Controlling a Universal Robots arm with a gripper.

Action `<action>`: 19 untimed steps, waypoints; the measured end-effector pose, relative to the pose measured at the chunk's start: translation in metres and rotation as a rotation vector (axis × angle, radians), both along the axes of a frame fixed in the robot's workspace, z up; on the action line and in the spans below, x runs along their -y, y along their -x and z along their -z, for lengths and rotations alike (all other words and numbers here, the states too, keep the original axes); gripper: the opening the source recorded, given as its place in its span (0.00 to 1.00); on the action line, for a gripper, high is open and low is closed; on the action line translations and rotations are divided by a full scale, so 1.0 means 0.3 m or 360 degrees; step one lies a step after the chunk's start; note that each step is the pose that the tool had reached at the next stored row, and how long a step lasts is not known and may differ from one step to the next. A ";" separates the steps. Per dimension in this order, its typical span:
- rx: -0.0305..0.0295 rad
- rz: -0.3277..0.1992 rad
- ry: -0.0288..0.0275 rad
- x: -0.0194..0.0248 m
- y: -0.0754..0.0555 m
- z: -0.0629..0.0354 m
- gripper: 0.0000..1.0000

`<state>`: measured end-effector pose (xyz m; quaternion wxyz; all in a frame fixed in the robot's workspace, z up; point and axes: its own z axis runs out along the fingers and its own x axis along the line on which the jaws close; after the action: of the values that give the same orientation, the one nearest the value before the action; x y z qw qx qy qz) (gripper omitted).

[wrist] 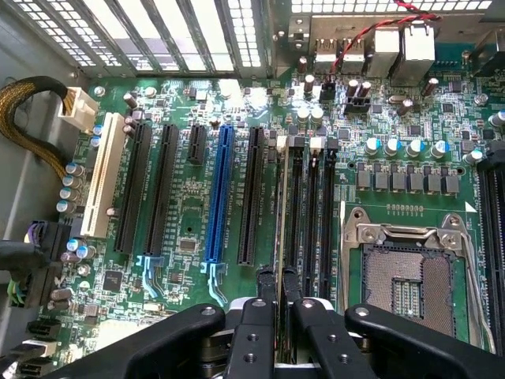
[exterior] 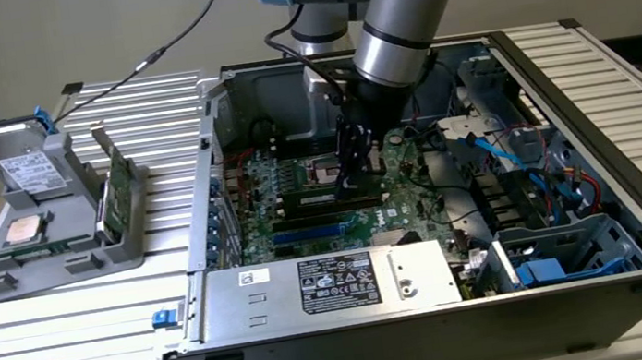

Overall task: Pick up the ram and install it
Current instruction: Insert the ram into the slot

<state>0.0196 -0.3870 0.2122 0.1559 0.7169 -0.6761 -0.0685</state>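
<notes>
Gripper: the black two-fingered gripper (wrist: 278, 286) is lowered inside the open black steel computer case (exterior: 441, 336), over the green motherboard (wrist: 185, 260).
Grip state: the fingers (wrist: 254, 324) are drawn nearly together, with only a thin gap between them, and they clamp a board seen edge-on.
Ram: the long, thin circuit-board stick, the ram (wrist: 278, 225), is pinched between the fingertips and runs straight out ahead of them.
Ram position: it lies in line with the nearest of the black memory slots (wrist: 309, 213). Whether it is seated cannot be told.
Beside the hand: a square silver processor socket (wrist: 406, 276) lies just past the memory slots on one side. A long blue expansion slot (wrist: 218, 193) is near on the other side, with a white slot (wrist: 101, 178) further out.
Below the hand, case edge: the grey metal power supply box (exterior: 250, 301) carries a black-and-white printed label (exterior: 337, 282). Its text is not legible.
Well apart from the hand: a grey plastic tray (exterior: 10, 277) outside the case holds an upright green stick (exterior: 118, 193), a boxy grey drive (exterior: 28, 167) with an illegible white label, and a square silver-topped chip (exterior: 23, 228).
Board markings: the silk-screen print is too small to read.
</notes>
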 end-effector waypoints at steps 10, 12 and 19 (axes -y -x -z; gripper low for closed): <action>-0.00085 0.0000 0.00025 -0.003 0.000 0.000 0.14; -0.00101 0.0000 0.00026 -0.003 0.000 0.000 0.14; -0.00147 0.0000 0.00033 -0.002 0.000 0.000 0.14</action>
<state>0.0197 -0.3865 0.2122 0.1598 0.7164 -0.6754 -0.0711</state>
